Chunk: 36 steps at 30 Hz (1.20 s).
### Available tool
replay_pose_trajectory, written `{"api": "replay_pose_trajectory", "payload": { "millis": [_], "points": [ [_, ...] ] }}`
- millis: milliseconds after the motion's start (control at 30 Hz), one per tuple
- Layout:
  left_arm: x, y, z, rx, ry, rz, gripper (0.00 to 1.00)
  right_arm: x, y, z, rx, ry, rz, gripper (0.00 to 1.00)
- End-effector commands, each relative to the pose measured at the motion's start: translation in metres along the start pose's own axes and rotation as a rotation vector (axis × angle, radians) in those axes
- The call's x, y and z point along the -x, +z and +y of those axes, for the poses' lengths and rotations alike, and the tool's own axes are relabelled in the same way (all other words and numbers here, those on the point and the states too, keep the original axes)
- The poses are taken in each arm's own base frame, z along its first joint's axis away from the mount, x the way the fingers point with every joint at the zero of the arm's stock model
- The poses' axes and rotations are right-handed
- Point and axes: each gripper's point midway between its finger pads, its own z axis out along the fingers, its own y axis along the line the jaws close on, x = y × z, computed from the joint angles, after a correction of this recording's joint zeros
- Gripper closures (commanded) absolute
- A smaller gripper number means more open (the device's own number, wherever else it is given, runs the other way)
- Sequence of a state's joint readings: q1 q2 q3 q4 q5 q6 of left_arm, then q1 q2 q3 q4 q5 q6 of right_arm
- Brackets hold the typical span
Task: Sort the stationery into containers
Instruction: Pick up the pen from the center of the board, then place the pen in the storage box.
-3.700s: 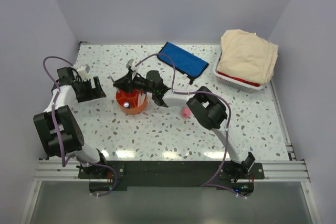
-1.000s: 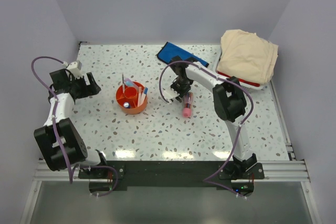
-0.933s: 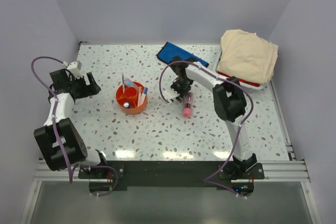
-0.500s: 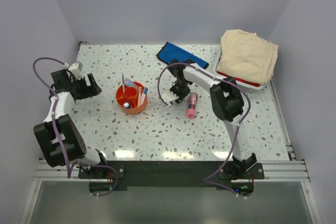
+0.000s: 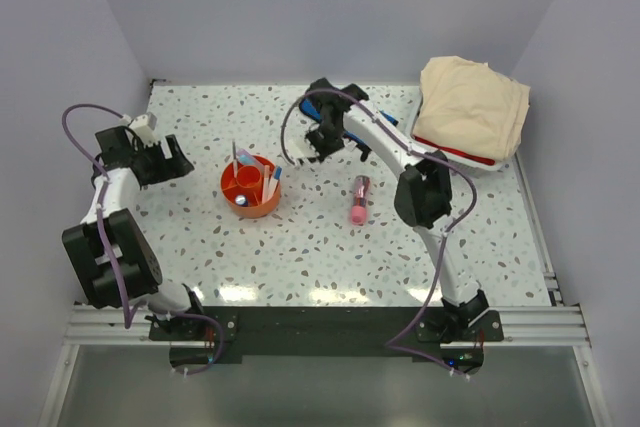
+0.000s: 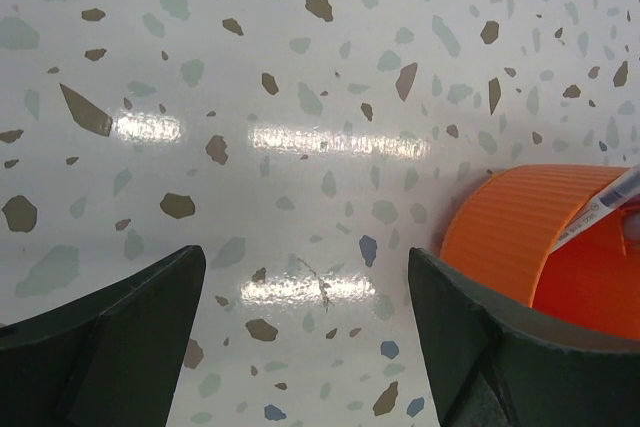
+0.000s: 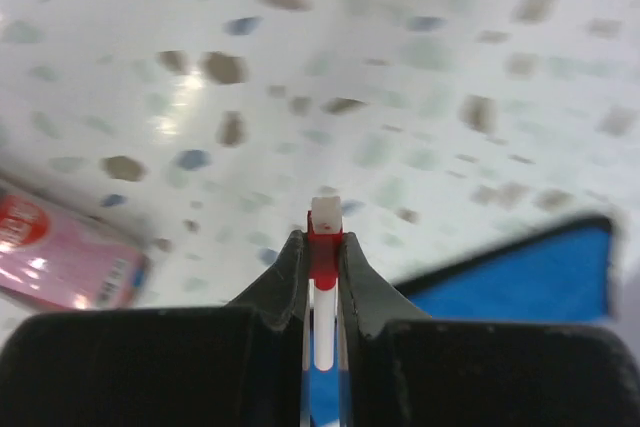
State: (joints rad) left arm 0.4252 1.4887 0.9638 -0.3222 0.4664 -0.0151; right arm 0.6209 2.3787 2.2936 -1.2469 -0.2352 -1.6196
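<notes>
The orange tub holds several pens and markers and stands left of centre; its ribbed wall shows in the left wrist view. The blue pouch lies at the back, mostly hidden by the right arm; it shows in the right wrist view. A pink tube lies on the table; it also shows in the right wrist view. My right gripper is shut on a thin white pen with a red band, held above the table near the pouch. My left gripper is open and empty, left of the tub.
A white basket with a red cloth and a beige cloth stands at the back right. The walls close in on the left, back and right of the speckled table.
My right gripper has lifted away from the pink tube and moved back toward the blue pouch with the pen. The tube rolled slightly. The left arm has barely moved.
</notes>
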Motion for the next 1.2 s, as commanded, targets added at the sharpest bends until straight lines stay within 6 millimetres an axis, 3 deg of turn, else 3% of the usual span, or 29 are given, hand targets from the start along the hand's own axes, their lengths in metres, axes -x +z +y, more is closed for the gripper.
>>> {"api": "replay_pose_trajectory", "payload": {
  "millis": [0,33,100,133,233,300,367,400,433,467,533,567,633,967,1167],
  "points": [
    [0.027,-0.002,-0.003,-0.033,0.027,-0.061,0.13,0.088,-0.153,-0.058,-0.389,0.116,-0.313,1.0],
    [0.028,-0.003,-0.004,-0.037,0.022,-0.064,0.13,0.097,-0.163,-0.076,-0.479,0.227,-0.399,1.0],
    [0.027,-0.002,-0.007,-0.053,0.01,-0.062,0.13,0.115,-0.19,-0.092,-0.591,0.374,-0.582,1.0],
    [0.026,-0.001,-0.008,-0.059,0.003,-0.056,0.13,0.127,-0.22,-0.108,-0.714,0.539,-0.763,1.0],
    [0.021,-0.001,-0.013,-0.085,-0.012,-0.038,0.13,0.15,-0.253,-0.124,-0.762,0.781,-1.088,1.0],
    [0.021,-0.001,-0.015,-0.101,-0.018,-0.034,0.13,0.169,-0.266,-0.134,-0.738,0.833,-1.242,1.0],
    [0.019,0.0,-0.016,-0.111,-0.023,-0.026,0.13,0.202,-0.256,-0.136,-0.616,0.853,-1.372,1.0],
    [0.019,0.001,-0.016,-0.112,-0.024,-0.016,0.13,0.215,-0.268,-0.141,-0.635,0.808,-1.432,1.0],
    [0.018,0.001,-0.016,-0.113,-0.025,-0.008,0.13,0.234,-0.264,-0.141,-0.596,0.819,-1.469,1.0],
    [0.018,0.002,-0.015,-0.111,-0.025,0.0,0.13,0.238,-0.251,-0.146,-0.577,0.832,-1.483,1.0],
    [0.017,0.004,-0.012,-0.106,-0.027,0.022,0.13,0.258,-0.252,-0.151,-0.543,0.822,-1.551,1.0],
    [0.016,0.005,-0.012,-0.104,-0.03,0.029,0.13,0.26,-0.233,-0.156,-0.516,0.84,-1.549,1.0],
    [0.017,0.005,-0.01,-0.096,-0.031,0.036,0.13,0.275,-0.235,-0.156,-0.491,0.809,-1.579,1.0],
    [0.015,0.001,-0.011,-0.085,-0.045,0.039,0.13,0.284,-0.171,-0.16,-0.465,0.768,-1.442,1.0],
    [0.017,-0.005,-0.012,-0.078,-0.024,0.024,0.13,0.271,-0.132,-0.162,-0.505,0.761,-1.346,1.0]
  ]
}}
